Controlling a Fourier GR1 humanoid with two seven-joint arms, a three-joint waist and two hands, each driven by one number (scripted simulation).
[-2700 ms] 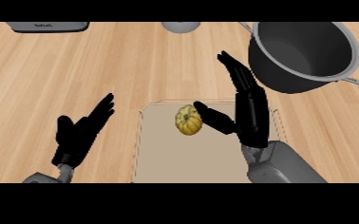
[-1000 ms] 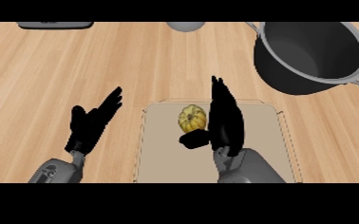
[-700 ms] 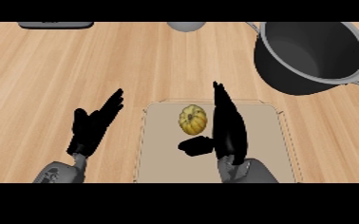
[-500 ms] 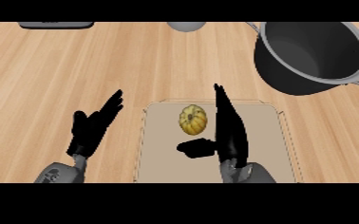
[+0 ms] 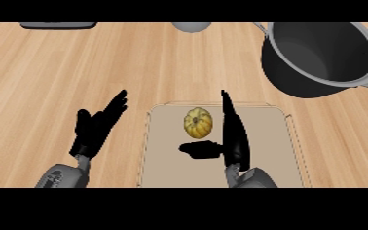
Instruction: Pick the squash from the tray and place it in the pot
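A small yellow squash lies on the beige tray, toward its far edge. My right hand is open just right of the squash, fingers straight and pointing away, thumb stretched out left below the squash. Fingers and thumb are close to the squash but not curled round it. The dark grey pot stands at the far right, with nothing visible inside. My left hand rests open left of the tray, above the wooden counter.
A grey rounded object sits at the far edge of the counter. A dark flat object lies at the far left. Bare wood lies between the tray and the pot.
My right hand has pulled back from near the pot to beside the squash, and the thumb has swung out under it. The squash has not moved. The left hand has barely shifted.
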